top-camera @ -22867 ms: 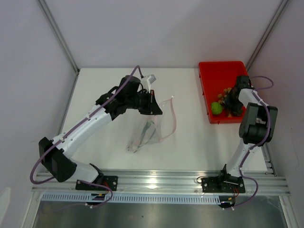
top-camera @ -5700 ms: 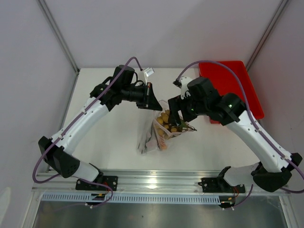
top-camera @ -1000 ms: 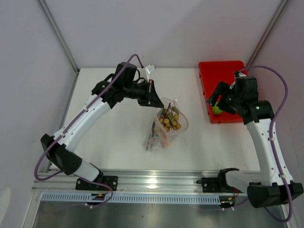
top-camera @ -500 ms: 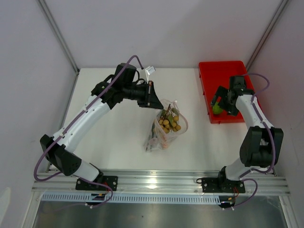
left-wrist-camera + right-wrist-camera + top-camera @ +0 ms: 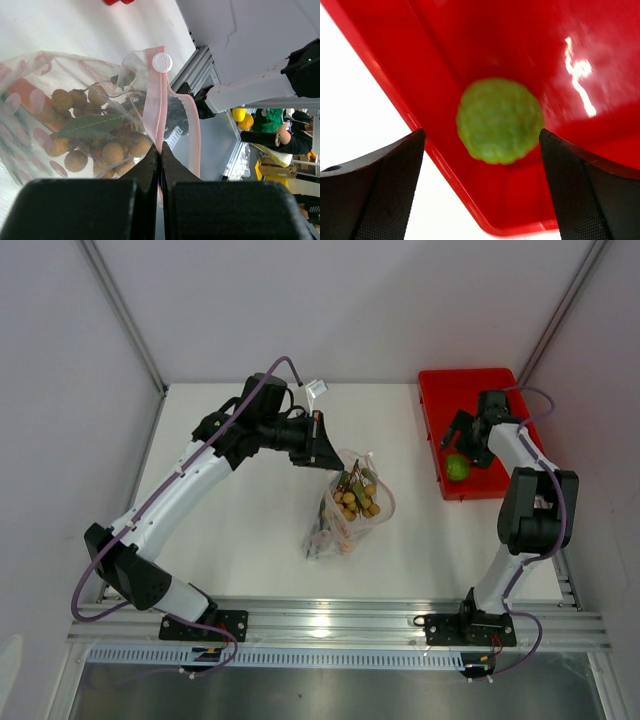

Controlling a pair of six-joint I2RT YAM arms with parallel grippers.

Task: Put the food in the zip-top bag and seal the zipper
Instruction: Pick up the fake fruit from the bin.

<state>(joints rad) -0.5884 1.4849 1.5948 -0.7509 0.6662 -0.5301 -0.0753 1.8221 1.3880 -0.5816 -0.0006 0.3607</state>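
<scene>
Risk: my spread right gripper (image 5: 481, 137), closing off-centre, could roll the green fruit (image 5: 500, 120) away; my left gripper (image 5: 160, 150) pinches the zipper (image 5: 156, 105).

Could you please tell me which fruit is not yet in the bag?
The green round fruit, lying in the red tray; the tan fruits sit inside the bag.
</scene>
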